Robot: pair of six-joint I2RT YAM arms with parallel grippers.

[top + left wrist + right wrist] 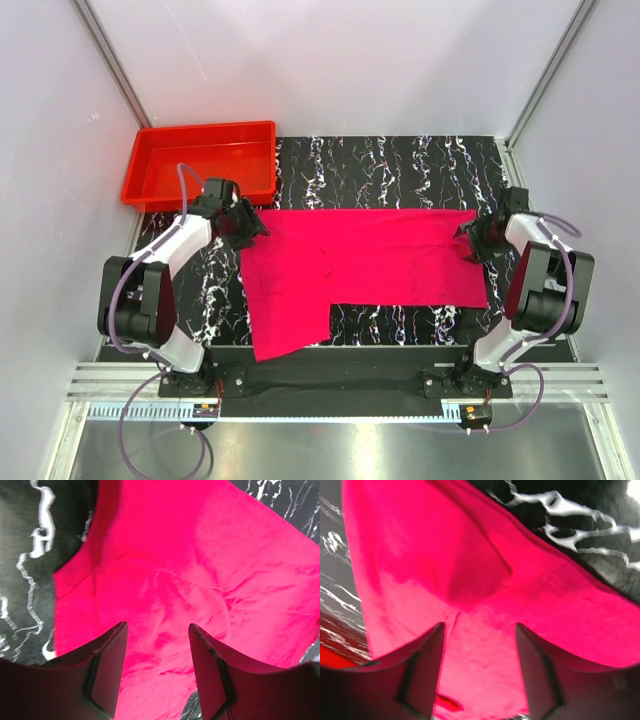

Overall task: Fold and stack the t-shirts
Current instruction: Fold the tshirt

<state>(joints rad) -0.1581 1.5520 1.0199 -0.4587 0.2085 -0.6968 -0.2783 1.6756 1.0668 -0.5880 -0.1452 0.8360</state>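
Note:
A magenta-pink t-shirt [360,260] lies flat across the black marbled table, folded into a wide band, with one flap [290,320] reaching toward the near edge. My left gripper [243,224] sits at the shirt's far-left corner, jaws open over the cloth [165,595], nothing held between them. Over at the far-right corner, my right gripper [473,240] is also open above the fabric [470,580]. In both wrist views the pink cloth lies below the spread fingers [107,665] [422,670], not pinched.
A red plastic tray [150,185] stands at the far left, just behind the left gripper. White walls and metal frame posts enclose the table. Bare marbled tabletop [400,170] shows beyond the shirt and in front of its right half.

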